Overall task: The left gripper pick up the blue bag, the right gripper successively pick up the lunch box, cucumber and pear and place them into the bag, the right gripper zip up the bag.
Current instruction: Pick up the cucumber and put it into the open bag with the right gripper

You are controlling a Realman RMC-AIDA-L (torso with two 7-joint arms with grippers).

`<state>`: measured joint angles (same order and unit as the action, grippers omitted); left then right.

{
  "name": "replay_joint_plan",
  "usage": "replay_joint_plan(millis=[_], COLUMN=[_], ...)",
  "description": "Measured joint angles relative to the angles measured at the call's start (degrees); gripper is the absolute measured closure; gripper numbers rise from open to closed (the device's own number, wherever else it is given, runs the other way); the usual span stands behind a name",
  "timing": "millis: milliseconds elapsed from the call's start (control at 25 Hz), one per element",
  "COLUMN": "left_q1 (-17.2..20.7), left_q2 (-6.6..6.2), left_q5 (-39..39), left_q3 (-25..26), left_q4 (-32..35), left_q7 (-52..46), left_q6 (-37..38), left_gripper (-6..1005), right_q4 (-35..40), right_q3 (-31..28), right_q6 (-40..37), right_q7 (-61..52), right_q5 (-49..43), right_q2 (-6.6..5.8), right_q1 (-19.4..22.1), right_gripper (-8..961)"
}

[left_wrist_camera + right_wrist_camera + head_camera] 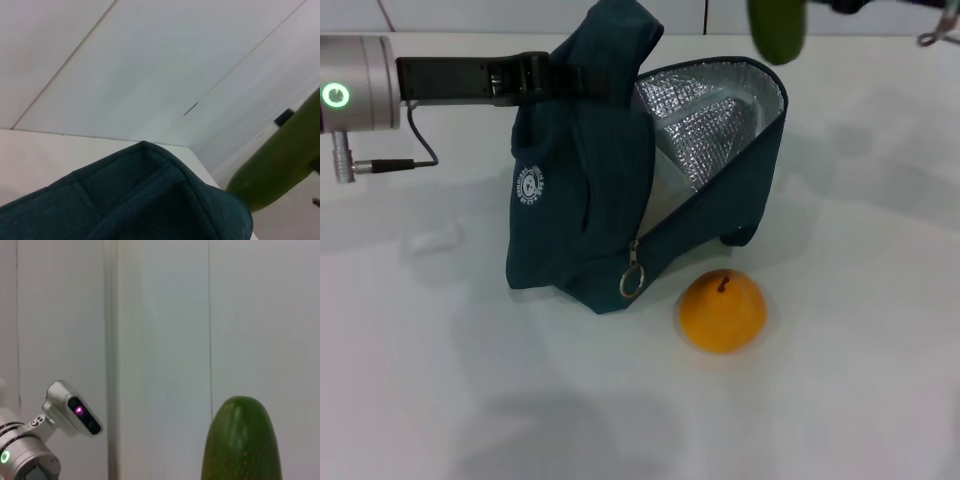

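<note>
Holding one blue bag: left gripper; one cucumber: right gripper.

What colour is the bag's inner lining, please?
Silver quilted lining inside the blue bag; the head view shows it best.

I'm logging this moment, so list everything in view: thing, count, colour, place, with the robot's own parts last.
blue bag: one, dark teal-blue with silver quilted lining, standing mid-table, mouth open, its top held up from the left side.
zipper pull: one, metal ring, hanging at the bag's lower front.
logo: one, round white, on the bag's side.
pear: one, orange-yellow with brown stem, on the table just in front of the bag and toward its right, apart from it.
cucumber: one, dark green, in the air above the bag's open mouth.
table: one, white.
left tool: black, on a silver arm with green ring light, at the bag's top.
right tool: partly in sight at the picture's top right.
</note>
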<state>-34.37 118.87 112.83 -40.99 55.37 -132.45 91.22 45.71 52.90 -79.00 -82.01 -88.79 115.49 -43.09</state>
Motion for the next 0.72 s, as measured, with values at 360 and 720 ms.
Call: replay_joint_plan(millis=[360,720], left_q1=[0.00,0.12], left_q2=[0.11,0.24], left_q5=[0.00,0.00], left_q3=[0.02,0.28], left_q4=[-0.05,-0.09], left_q7=[0.00,0.00], left_q6=[-0.75,-1.52], left_gripper=[908,907], right_q4=[-12.81,-14.84], right_q3=[2.82,11.59], right_q6=[5.02,10.57], right_q7=[8.97,9.59], right_q5=[0.19,0.33], right_q2=[0.32,0.36], right_q1=[-5.36,-5.73], right_gripper=[316,302])
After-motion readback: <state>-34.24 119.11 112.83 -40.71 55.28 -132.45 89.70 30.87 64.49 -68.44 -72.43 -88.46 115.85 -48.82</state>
